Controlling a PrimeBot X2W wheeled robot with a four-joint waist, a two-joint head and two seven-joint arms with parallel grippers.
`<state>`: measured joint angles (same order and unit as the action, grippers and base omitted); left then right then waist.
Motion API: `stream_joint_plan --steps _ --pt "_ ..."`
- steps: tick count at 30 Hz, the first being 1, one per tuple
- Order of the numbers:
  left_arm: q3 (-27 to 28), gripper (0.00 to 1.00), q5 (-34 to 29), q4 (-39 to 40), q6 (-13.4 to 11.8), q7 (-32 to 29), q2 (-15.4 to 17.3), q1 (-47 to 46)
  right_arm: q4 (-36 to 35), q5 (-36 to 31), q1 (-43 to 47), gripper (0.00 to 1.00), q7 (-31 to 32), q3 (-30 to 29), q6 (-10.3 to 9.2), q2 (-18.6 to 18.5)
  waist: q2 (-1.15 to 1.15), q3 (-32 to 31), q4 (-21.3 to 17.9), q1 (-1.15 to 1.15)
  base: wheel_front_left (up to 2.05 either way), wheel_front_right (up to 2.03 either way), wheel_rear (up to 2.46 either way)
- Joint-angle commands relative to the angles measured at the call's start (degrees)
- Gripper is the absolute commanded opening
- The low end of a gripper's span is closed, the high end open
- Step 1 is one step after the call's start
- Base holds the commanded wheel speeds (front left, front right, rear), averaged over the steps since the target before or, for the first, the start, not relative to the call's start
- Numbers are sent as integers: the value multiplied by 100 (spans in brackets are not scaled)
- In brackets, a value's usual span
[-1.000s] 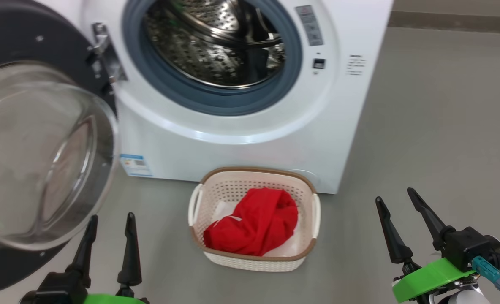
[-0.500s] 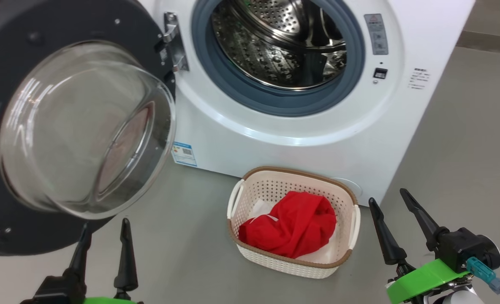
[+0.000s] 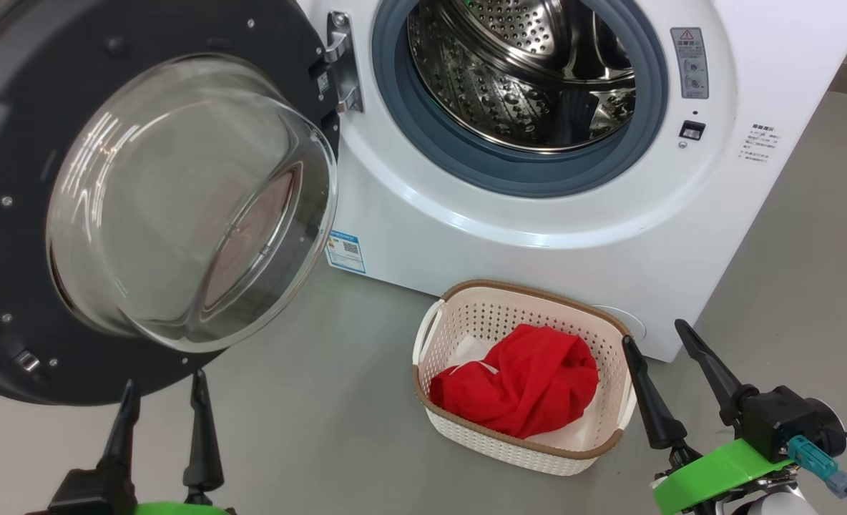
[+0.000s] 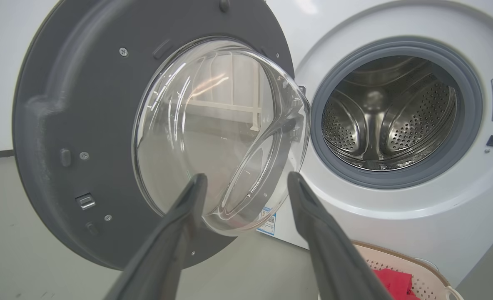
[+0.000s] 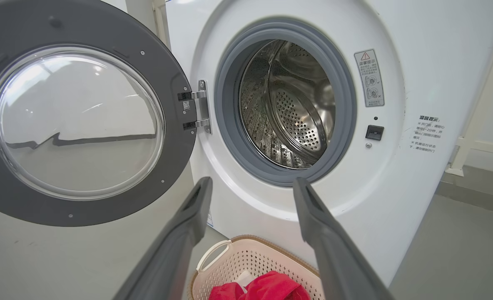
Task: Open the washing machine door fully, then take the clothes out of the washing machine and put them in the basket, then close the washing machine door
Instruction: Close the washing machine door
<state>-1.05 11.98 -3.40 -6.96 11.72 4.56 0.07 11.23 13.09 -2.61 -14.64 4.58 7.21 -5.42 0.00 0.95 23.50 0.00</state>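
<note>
Turning, the head now shows more of the open door at nine o'clock, the clothes sit in the basket at five o'clock, and the left pincer and right pincer gape empty, so only shutting looks left.

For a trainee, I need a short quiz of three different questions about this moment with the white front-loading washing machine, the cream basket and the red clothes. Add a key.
1. True or false: the bright red fabric clothes lie inside the small cream-white perforated plastic basket on the floor.
2. Choose one: the round black-rimmed door with the bulging glass window of the big white washing machine is A) shut, B) swung open to the robot's left, C) taken off.
3. Fill the gap: the left gripper and the right gripper are both ___ and hold nothing.
Key: 1 true; 2 B; 3 open.
</note>
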Motion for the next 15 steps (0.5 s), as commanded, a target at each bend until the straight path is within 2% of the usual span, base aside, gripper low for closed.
stream_joint_plan --steps 1,10,15 --pt "213 100 -4 154 -47 57 71 -102 -150 -23 -245 100 -36 133 28 -38 0 7 12 0 0 0 0" --pt "314 100 86 194 -185 123 65 -137 -86 13 -265 100 -36 163 28 -59 0 13 2 0 0 0 0" --pt "622 100 267 436 -235 198 153 -264 -75 17 -255 100 -36 145 28 -73 0 21 -21 0 0 0 0"
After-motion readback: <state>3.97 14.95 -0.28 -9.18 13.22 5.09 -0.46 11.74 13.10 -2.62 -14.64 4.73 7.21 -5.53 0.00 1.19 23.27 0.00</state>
